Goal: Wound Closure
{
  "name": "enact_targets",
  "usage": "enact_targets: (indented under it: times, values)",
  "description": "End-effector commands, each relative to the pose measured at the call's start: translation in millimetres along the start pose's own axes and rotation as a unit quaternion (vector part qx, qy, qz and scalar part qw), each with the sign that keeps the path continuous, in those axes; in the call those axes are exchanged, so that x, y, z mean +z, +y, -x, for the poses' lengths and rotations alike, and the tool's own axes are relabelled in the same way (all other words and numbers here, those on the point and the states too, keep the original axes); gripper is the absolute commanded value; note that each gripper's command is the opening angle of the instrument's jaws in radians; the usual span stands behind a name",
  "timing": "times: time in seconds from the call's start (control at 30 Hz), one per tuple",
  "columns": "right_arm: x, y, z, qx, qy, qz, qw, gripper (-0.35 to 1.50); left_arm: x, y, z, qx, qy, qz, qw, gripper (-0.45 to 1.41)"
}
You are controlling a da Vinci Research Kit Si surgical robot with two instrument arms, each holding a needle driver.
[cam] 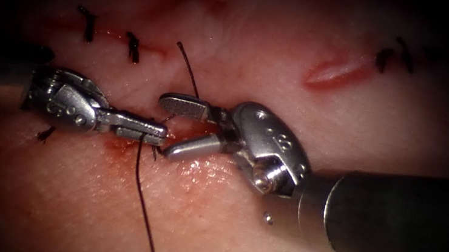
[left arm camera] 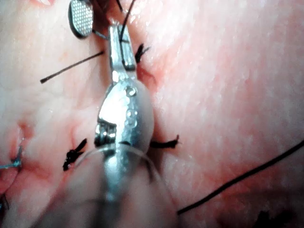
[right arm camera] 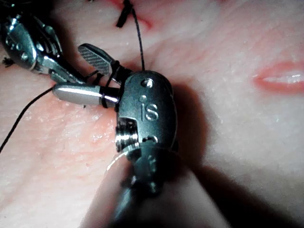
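The left pincer (cam: 144, 128) lies level over the cut (cam: 128, 149), clamped on the thread (cam: 143, 210) right at the cut. The needle cannot be made out. Just beside it, the right pincer (cam: 178, 127) comes in slightly tilted, its two jaws spread apart around the thread, holding nothing. Several stitches (cam: 109, 36) sit above the cut, with bare tissue (cam: 228, 244) below it.
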State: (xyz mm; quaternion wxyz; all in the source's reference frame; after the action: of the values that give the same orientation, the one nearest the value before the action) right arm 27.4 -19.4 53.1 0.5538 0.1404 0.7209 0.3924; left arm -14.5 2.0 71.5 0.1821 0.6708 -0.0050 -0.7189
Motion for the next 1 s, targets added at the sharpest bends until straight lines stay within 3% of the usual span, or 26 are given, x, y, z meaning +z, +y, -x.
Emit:
enact_targets:
  times: [0.03, 0.47, 0.57, 0.87, 1.0]
  values:
    - [1.0, 0.2, 0.5, 0.0, 0.002, 0.01, 1.0, 0.84, 0.9, -0.2, 0.5, 0.006, -0.003, 0.002, 1.0, -0.45]
    - [0.6, 0.8, 0.0, 0.013, -0.017, 0.112, 0.993, 0.78, 4.8, 1.8, -2.4, 0.068, -0.105, 0.009, 0.992, -0.45]
    - [0.5, 0.7, 0.0, 0.005, -0.026, 0.142, 0.989, 0.79, 5.8, 1.9, -3.2, 0.067, -0.114, 0.003, 0.991, -0.45]
    - [0.5, 1.3, -0.7, -0.044, -0.043, 0.165, 0.984, 0.81, 6.7, 2.1, -5.1, 0.061, -0.125, -0.003, 0.99, -0.45]
    - [0.7, 1.8, -1.1, -0.093, -0.067, 0.196, 0.974, 0.81, 6.7, 0.6, -5.1, 0.052, -0.13, -0.008, 0.99, -0.45]
